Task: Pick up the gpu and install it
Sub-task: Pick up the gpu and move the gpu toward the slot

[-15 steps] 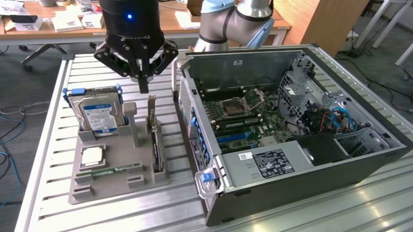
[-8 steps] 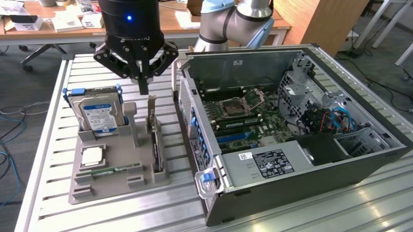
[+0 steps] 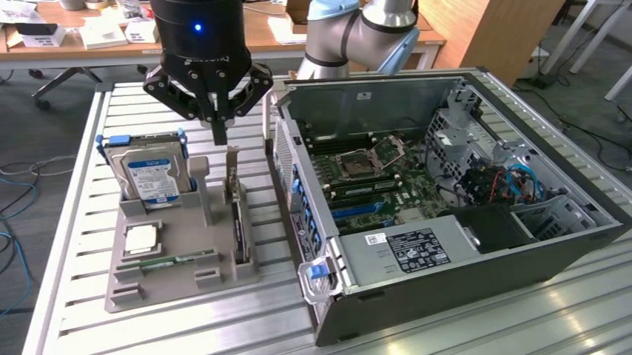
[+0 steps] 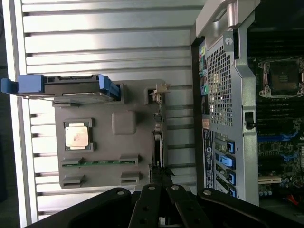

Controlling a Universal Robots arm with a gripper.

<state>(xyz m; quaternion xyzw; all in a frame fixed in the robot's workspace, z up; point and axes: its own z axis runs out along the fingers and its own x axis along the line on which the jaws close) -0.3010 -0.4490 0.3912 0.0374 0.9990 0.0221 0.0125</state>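
Hovering shut and empty just above the gpu (image 3: pixel 237 218), which stands on edge in the grey holder (image 3: pixel 168 285) beside the open computer case (image 3: pixel 493 277), the gripper (image 3: pixel 219 137) is at the approach step, and I judge a grasp needs its fingers parted first.

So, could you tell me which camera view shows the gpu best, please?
The exterior view: the gpu stands on edge in the grey holder, showing its dark side face and silver end bracket, with the shut gripper just above it. In the wrist view it is seen edge-on, as a thin dark strip.
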